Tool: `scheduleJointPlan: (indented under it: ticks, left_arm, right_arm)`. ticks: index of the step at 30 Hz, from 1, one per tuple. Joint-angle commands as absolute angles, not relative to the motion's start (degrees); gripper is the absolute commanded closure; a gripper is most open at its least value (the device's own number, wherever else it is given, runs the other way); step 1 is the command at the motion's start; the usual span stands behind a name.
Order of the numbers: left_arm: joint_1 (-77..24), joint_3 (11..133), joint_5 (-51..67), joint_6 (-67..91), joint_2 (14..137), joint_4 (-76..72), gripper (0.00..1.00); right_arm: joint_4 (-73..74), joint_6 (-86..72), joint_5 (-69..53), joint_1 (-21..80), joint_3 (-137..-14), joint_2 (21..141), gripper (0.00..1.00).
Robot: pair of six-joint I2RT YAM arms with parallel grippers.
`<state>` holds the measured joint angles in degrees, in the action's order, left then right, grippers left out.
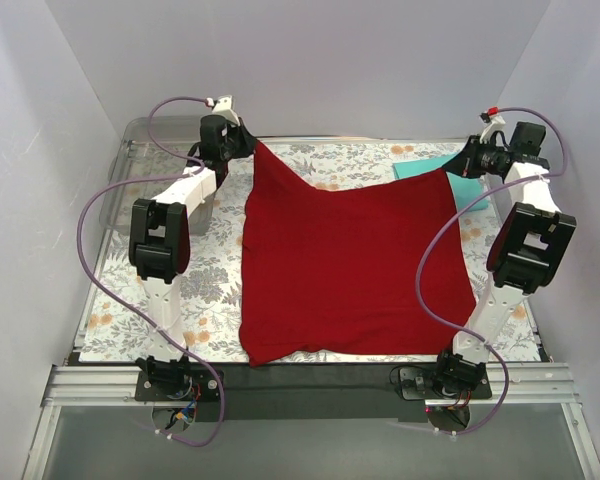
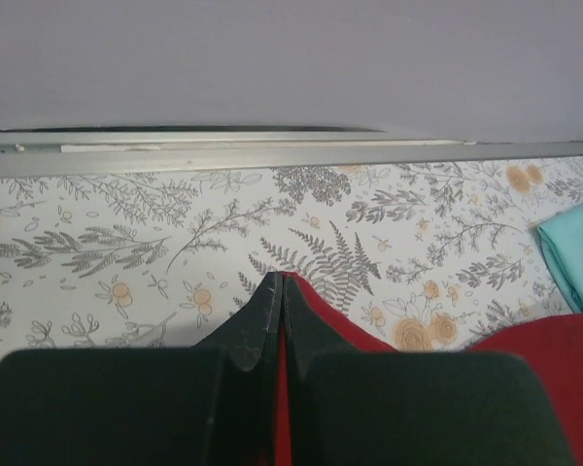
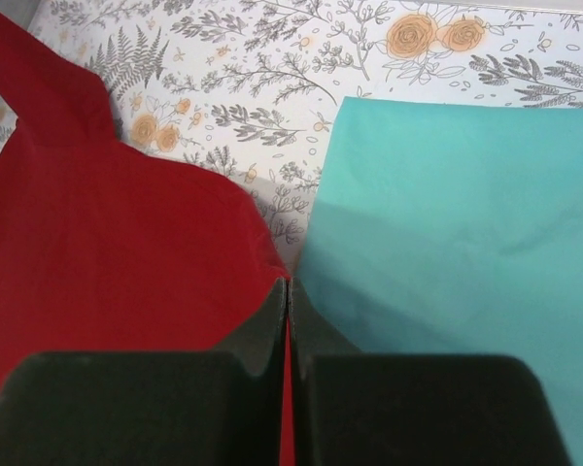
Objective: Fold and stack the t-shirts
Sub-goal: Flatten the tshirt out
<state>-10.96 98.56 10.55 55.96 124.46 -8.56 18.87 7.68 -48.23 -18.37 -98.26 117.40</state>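
Observation:
The dark red t-shirt (image 1: 355,265) is spread over the middle of the floral mat (image 1: 205,290), its two far corners lifted. My left gripper (image 1: 246,143) is shut on its far left corner; red cloth (image 2: 316,311) shows between the fingers (image 2: 281,291). My right gripper (image 1: 467,160) is shut on its far right corner; the red shirt (image 3: 117,252) shows pinched in the right wrist view (image 3: 288,291). The teal t-shirt (image 1: 442,172) lies folded at the far right, just beyond the right gripper, and it fills the right of the right wrist view (image 3: 457,233).
A clear plastic tray (image 1: 145,135) stands at the far left behind the left arm. White walls close in the back and both sides. The black base rail (image 1: 310,378) runs along the near edge.

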Motion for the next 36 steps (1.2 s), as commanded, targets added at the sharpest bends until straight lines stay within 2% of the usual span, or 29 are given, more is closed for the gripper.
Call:
scheduleJointPlan:
  ticks: [1,18,24,36]
  left_arm:
    - [-10.02,96.07,11.43,55.90,118.48,-10.37,1.00]
    - [-8.26,85.00,15.82,56.78,97.92,-12.57,1.00]
    - [-8.09,85.69,15.12,56.87,89.13,-11.78,1.00]
    - [-8.09,103.17,9.67,56.60,79.11,-9.84,1.00]
  right_arm:
    - [17.23,9.58,-49.31,-18.81,-95.72,111.63,0.99]
    - [17.75,16.00,-48.16,-20.56,-80.86,85.09,0.99]
    - [20.56,15.04,-48.78,-21.35,-87.79,77.09,0.99]
    - [20.92,5.63,-48.43,-26.01,-112.90,71.89,0.99]
